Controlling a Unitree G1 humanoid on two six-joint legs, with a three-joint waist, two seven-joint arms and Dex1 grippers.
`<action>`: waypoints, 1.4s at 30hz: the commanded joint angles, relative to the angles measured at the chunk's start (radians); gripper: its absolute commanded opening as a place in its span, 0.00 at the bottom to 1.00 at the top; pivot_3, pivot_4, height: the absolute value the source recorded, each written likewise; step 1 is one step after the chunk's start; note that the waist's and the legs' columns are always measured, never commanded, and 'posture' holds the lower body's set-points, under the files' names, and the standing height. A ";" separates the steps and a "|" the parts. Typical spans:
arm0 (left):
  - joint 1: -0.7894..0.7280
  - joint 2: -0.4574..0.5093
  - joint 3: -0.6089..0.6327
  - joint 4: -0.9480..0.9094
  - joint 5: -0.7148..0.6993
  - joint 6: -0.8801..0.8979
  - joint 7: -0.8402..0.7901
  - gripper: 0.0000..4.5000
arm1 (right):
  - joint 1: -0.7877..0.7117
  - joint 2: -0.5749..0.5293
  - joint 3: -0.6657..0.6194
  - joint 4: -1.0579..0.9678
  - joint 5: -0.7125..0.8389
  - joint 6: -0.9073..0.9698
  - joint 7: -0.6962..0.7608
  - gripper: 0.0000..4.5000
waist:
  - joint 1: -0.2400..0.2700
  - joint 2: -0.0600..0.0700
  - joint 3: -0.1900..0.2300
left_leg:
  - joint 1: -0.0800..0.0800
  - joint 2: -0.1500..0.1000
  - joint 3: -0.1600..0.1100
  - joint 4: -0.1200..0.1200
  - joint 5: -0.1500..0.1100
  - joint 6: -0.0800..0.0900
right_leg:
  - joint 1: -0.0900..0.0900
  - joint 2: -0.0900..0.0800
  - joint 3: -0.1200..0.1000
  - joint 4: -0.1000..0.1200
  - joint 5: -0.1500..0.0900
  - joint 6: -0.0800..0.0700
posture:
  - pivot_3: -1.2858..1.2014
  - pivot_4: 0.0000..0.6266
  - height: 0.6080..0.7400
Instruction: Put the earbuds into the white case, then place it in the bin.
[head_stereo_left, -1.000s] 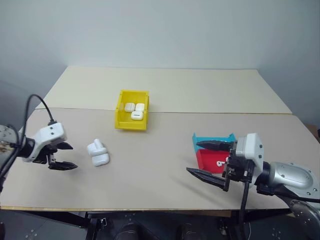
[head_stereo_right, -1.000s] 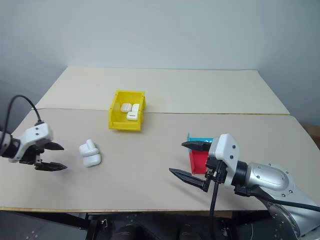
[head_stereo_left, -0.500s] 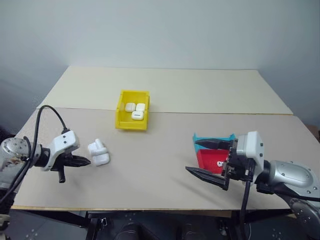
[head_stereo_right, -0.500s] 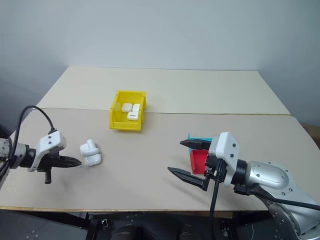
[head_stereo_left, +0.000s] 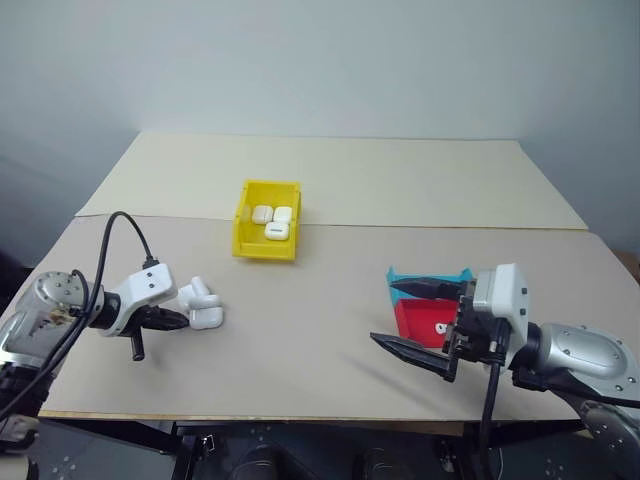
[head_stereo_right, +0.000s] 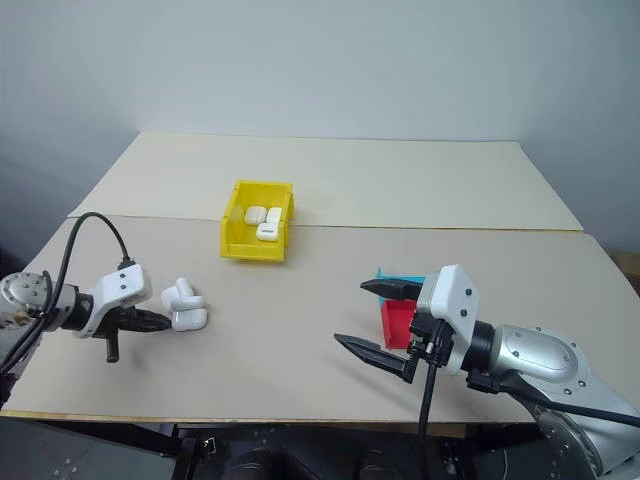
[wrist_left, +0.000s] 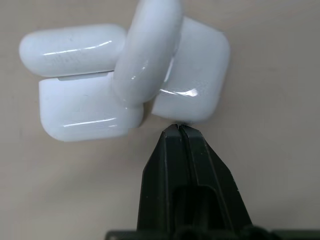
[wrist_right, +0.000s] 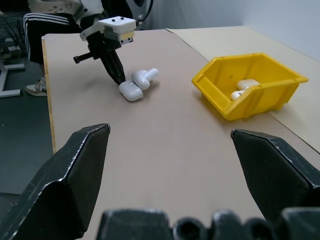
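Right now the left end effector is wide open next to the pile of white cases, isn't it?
Not quite: the left end effector is shut, its two fingers pressed together, tip at the pile of white cases. The left wrist view shows it.

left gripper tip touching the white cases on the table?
Touching, as far as the left wrist view shows: the shut left gripper tip meets the edge of one of the white cases, no gap visible.

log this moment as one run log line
left gripper: shut, tip at white cases | right gripper: open, over red tray | yellow bin: holds cases
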 joint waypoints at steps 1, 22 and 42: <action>-0.043 -0.010 -0.006 0.022 0.015 -0.029 0.005 0.01 | -0.001 -0.012 -0.032 -0.037 0.020 -0.003 -0.004 1.00 | -0.001 0.000 0.000 | 0.000 0.000 0.000 0.000 0.000 0.000 | 0.000 0.000 0.000 0.000 0.000 0.000 | 0.52 0.24 1.00; -0.008 -0.023 0.030 -0.060 -0.005 -0.018 0.021 0.01 | 0.024 -0.028 -0.046 -0.061 0.048 -0.004 -0.017 1.00 | -0.003 0.000 0.000 | 0.000 0.000 0.000 0.000 0.000 0.000 | 0.000 0.000 0.000 0.000 0.000 0.000 | 0.52 0.24 1.00; -0.181 0.144 -0.024 -0.019 -0.004 0.246 -0.111 0.93 | -0.006 -0.018 -0.004 -0.032 0.035 -0.014 0.014 1.00 | 0.007 0.000 0.000 | 0.000 0.000 0.000 0.000 0.000 0.000 | 0.001 0.000 0.000 0.000 0.000 0.000 | 0.52 0.24 1.00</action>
